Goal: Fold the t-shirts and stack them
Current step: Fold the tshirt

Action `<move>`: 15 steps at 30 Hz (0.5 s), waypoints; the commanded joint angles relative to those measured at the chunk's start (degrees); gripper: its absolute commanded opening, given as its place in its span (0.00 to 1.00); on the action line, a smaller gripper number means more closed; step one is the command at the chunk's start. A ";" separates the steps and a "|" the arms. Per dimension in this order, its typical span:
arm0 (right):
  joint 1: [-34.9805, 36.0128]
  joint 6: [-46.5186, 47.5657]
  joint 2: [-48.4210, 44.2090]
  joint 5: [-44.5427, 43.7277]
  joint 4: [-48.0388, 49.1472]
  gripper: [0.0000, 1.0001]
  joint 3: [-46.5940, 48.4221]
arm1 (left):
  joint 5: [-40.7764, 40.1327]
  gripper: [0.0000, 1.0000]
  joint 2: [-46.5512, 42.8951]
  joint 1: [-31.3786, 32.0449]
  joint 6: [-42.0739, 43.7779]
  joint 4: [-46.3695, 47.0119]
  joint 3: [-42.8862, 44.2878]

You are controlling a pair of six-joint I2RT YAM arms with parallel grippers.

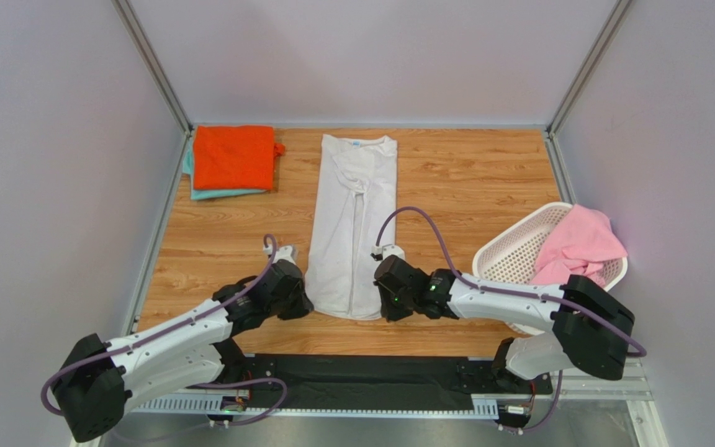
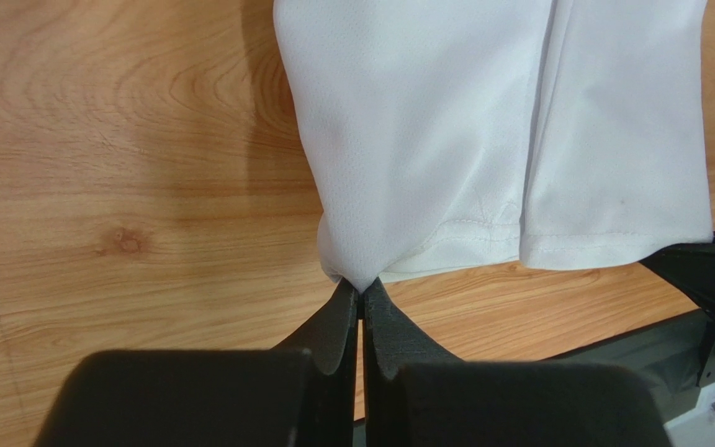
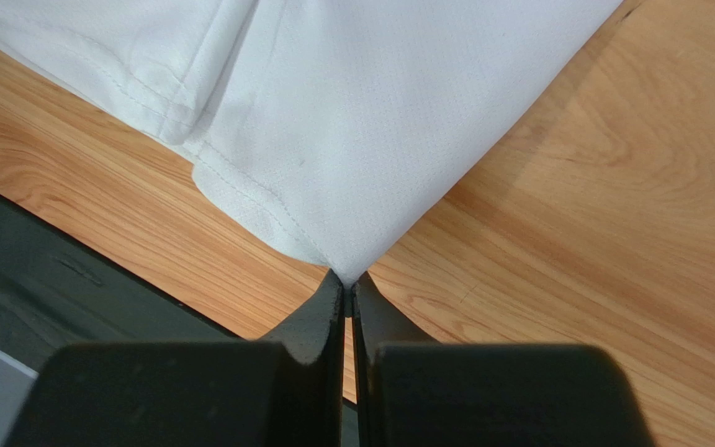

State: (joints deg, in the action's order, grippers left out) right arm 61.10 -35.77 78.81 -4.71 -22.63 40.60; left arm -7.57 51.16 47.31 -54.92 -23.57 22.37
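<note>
White t-shirt [image 1: 352, 223] lies mid-desk [image 1: 482, 177], folded lengthwise into a strip; left end effector [image 2: 363, 296] and right end effector [image 3: 347, 284] each pinch a near hem corner, so the crosswise fold looks still to do. Far left, orange t-shirt [image 1: 233, 156] sits folded on teal t-shirt [image 1: 205, 193]; pink t-shirt [image 1: 578, 244] waits in the basket [image 1: 510, 251].

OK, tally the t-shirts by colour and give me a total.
white t-shirt: 1
orange t-shirt: 1
teal t-shirt: 1
pink t-shirt: 1
Total: 4
</note>
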 commanded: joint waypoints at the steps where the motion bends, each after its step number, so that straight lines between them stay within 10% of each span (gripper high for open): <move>1: 0.07 1.49 -2.16 -3.81 -0.22 0.00 3.60 | -3.41 0.00 -0.89 -0.11 2.27 -1.04 3.38; 15: -2.22 2.90 -5.31 3.83 -6.62 0.00 7.39 | 0.53 0.00 -1.58 -0.20 -1.06 -11.93 9.37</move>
State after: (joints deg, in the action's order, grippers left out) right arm 58.70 -33.15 76.71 -4.05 -25.89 46.59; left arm -9.91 51.96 47.22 -53.82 -30.28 31.46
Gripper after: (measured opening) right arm 0.011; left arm 0.007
